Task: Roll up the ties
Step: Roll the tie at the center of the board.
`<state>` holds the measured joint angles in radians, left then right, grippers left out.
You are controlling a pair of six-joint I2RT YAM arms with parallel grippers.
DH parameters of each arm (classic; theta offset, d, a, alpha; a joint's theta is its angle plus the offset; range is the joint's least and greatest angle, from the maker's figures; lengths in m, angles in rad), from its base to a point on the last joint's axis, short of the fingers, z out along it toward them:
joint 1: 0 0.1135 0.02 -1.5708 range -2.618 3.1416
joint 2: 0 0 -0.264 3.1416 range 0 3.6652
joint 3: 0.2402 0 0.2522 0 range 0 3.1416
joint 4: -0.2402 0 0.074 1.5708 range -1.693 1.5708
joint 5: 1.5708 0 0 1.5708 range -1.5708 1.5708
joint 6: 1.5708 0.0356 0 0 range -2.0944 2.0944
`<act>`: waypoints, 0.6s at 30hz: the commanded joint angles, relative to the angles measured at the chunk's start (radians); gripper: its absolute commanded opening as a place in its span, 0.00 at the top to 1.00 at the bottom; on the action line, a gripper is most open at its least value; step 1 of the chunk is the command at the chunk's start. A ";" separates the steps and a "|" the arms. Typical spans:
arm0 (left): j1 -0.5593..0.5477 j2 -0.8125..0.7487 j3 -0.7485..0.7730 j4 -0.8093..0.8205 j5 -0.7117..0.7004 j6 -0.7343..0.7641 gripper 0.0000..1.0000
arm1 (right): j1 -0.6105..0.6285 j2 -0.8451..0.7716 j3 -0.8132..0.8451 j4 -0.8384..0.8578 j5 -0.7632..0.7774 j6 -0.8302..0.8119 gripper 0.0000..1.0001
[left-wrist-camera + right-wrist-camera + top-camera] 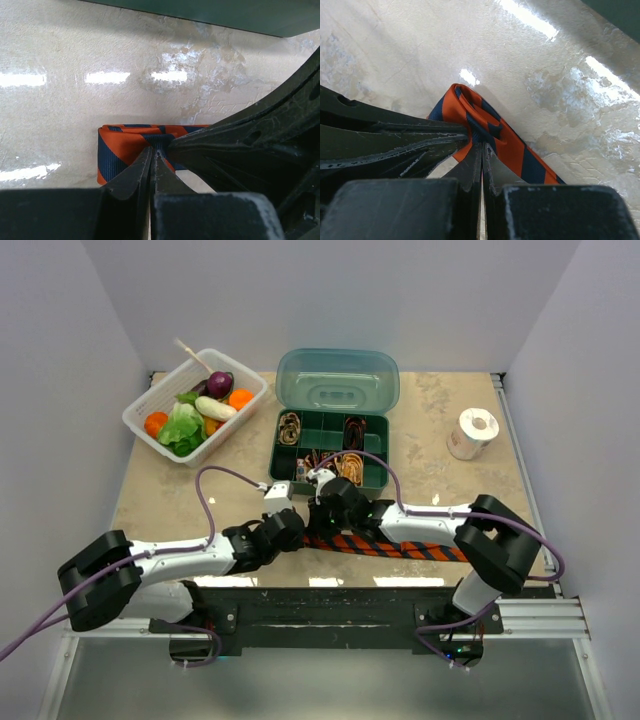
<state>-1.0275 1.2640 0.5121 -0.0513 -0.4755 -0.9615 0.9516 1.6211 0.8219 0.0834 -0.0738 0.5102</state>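
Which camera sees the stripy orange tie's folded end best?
Right wrist view: the tie curls at its fold, close and clear. Left wrist view shows it side-on. Top view shows it tiny and mostly hidden.

Table (440,405) bears basket (137,418), compartment box (338,380), tape roll (472,433), tie (395,548).

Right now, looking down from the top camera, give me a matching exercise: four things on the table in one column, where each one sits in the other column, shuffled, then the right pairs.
Things:
1. striped tie
2. tape roll
3. vegetable basket
4. compartment box

Places:
A. far left
B. near edge
C. right side
D. middle, lid open

Pairs: 1-B, 2-C, 3-A, 4-D
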 commanded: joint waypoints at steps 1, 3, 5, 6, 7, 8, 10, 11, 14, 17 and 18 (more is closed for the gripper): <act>0.009 -0.002 0.034 -0.018 -0.025 -0.017 0.87 | -0.001 0.005 -0.018 0.030 -0.001 -0.029 1.00; 0.012 -0.009 0.039 -0.024 -0.025 -0.011 0.77 | -0.001 0.022 -0.017 0.042 -0.001 -0.030 1.00; 0.021 -0.020 0.055 -0.053 -0.023 0.000 0.71 | -0.001 0.031 -0.024 0.061 -0.007 -0.026 1.00; 0.024 -0.026 0.063 -0.065 -0.025 0.003 0.66 | 0.001 0.037 -0.027 0.067 -0.009 -0.024 1.00; 0.029 -0.034 0.078 -0.076 -0.032 0.007 0.64 | -0.001 0.039 -0.036 0.075 -0.008 -0.019 1.00; 0.032 -0.049 0.085 -0.103 -0.035 0.016 0.61 | -0.001 0.039 -0.041 0.090 -0.011 -0.018 1.00; 0.053 -0.078 0.098 -0.134 -0.040 0.021 0.55 | -0.001 0.042 -0.052 0.101 -0.011 -0.013 1.00; 0.061 -0.089 0.100 -0.156 -0.038 0.029 0.53 | -0.002 0.043 -0.050 0.101 -0.012 -0.013 1.00; 0.095 -0.138 0.083 -0.180 -0.038 0.027 0.45 | 0.001 0.043 -0.053 0.104 -0.004 -0.012 1.00; 0.130 -0.190 0.022 -0.133 -0.008 0.038 0.41 | -0.001 0.051 -0.049 0.111 -0.007 -0.010 1.00; 0.148 -0.201 -0.016 -0.115 0.004 0.040 0.39 | -0.001 0.052 -0.047 0.111 -0.007 -0.009 1.00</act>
<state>-0.9215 1.1210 0.5629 -0.2012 -0.4782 -0.9466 0.9516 1.6634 0.7769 0.1467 -0.0742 0.5037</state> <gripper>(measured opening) 0.588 0.006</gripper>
